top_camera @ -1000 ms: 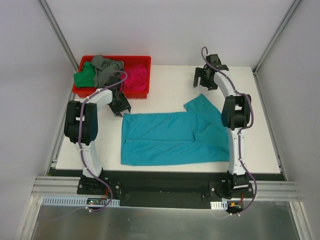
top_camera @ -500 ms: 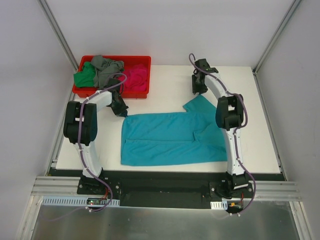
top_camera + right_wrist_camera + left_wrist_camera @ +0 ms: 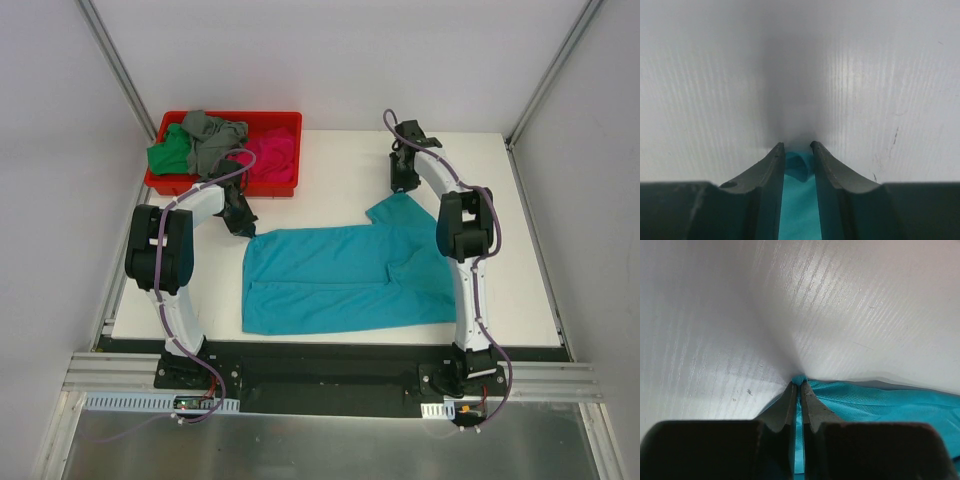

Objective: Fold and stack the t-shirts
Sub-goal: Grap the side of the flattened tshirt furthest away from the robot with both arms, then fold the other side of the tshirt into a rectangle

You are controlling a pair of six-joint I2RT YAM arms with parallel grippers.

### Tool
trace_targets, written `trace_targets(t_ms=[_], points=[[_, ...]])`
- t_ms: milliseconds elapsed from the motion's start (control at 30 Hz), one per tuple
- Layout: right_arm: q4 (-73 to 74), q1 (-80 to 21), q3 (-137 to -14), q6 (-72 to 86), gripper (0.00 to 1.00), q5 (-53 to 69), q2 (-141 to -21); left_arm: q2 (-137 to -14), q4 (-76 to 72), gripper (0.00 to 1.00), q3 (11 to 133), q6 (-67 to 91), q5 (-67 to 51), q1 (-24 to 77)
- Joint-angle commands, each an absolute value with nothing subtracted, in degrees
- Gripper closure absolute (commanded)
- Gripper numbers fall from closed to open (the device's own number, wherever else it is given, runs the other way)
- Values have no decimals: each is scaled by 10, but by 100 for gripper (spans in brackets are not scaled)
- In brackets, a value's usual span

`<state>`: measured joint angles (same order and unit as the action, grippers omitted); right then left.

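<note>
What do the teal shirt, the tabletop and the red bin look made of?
Teal t-shirt: soft matte knit, fine mesh texture visible up close. Table: white sheet with faint parallel ribs, probably corrugated plastic. Red bin: rigid, smooth walls, likely moulded plastic.

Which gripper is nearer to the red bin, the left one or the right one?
Left. The left gripper sits just in front of the red bin; the right gripper is far across the table.
</note>
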<state>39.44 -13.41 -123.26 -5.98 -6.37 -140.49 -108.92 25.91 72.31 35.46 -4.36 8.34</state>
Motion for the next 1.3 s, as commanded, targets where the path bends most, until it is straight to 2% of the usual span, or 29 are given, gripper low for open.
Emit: trace_targets(t_ms=[0,100,233,400,800,967,1267], points=[[427,-122,-1211,-49,70,-78,-1365,-1061,264,100,719,345,-53,91],[425,-118,-1208,-48,76,-71,-1362,-1058,264,100,718,345,-53,93],[410,-116,-1212,-69,99,-28,-1358,-1054,263,100,721,343,-54,94],[375,-119,-1162,-65,99,-12,-1283,-1020,261,100,715,337,-55,100],[312,-135,-799,-46,99,-67,-1000,-876,248,100,584,337,-33,132],[308,-135,-690,-36,99,-88,-883,-798,235,100,522,343,-40,140],[356,-134,-604,-46,99,-105,-758,-730,219,100,443,348,-41,144]])
